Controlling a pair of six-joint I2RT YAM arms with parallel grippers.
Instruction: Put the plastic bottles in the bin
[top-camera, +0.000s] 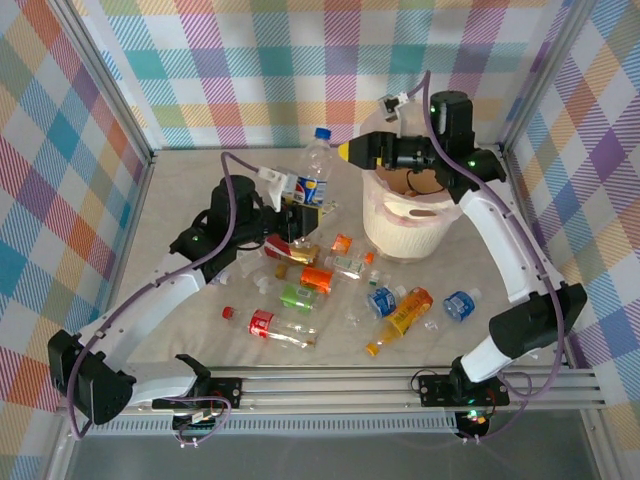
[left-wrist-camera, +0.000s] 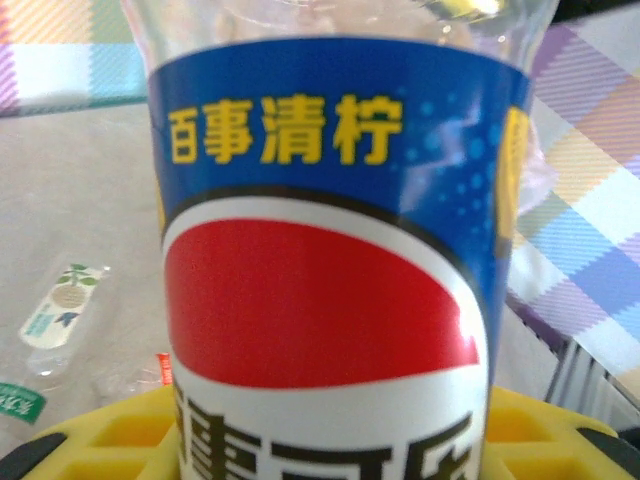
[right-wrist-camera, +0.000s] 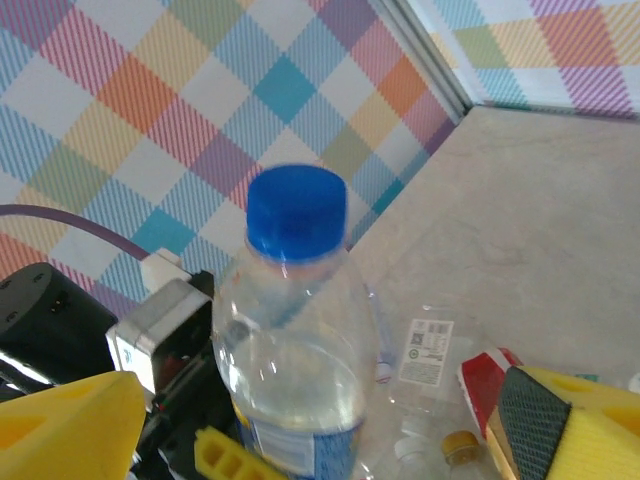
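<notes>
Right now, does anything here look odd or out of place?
One thing: a tall blue-labelled bottle stands upright in the left hand, while the other bottles lie crushed and scattered on the table.

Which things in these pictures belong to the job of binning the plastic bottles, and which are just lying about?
Belong to the job: Pepsi bottle held by the left gripper; red-labelled bottle, green-labelled bottle, orange bottle and blue-labelled bottle on the table; bin.
Just there: purple cable; checked wall cloth; metal rail.
</notes>
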